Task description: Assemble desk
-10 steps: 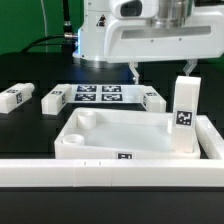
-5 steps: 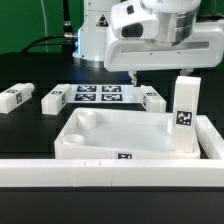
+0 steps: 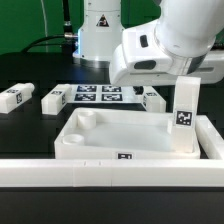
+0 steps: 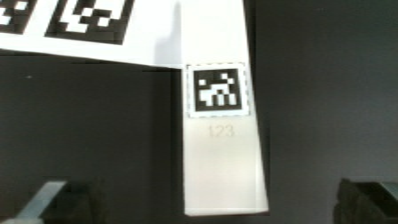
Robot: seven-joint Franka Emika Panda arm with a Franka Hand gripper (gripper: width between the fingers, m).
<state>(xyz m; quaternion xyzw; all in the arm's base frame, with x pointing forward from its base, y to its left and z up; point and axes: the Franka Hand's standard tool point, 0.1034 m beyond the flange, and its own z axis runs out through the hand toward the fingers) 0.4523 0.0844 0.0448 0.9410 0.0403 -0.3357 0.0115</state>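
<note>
Black table point(image 3: 28, 128). White tabletop point(image 3: 120, 132) near front, upright leg point(image 3: 185, 108) socketed in corner. Empty gripper point(image 4: 210, 203), jaws wide, over loose leg point(image 4: 217, 130) beside marker board point(image 4: 71, 22) (leg pickup, likely). Next: lower, centre, close on sides.

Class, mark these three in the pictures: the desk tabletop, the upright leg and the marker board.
tabletop point(image 3: 125, 132): exterior view, bare inner floor.
upright leg point(image 3: 185, 99): exterior view, plain face above its tag.
marker board point(image 3: 98, 94): exterior view, white middle between the tags.
</note>
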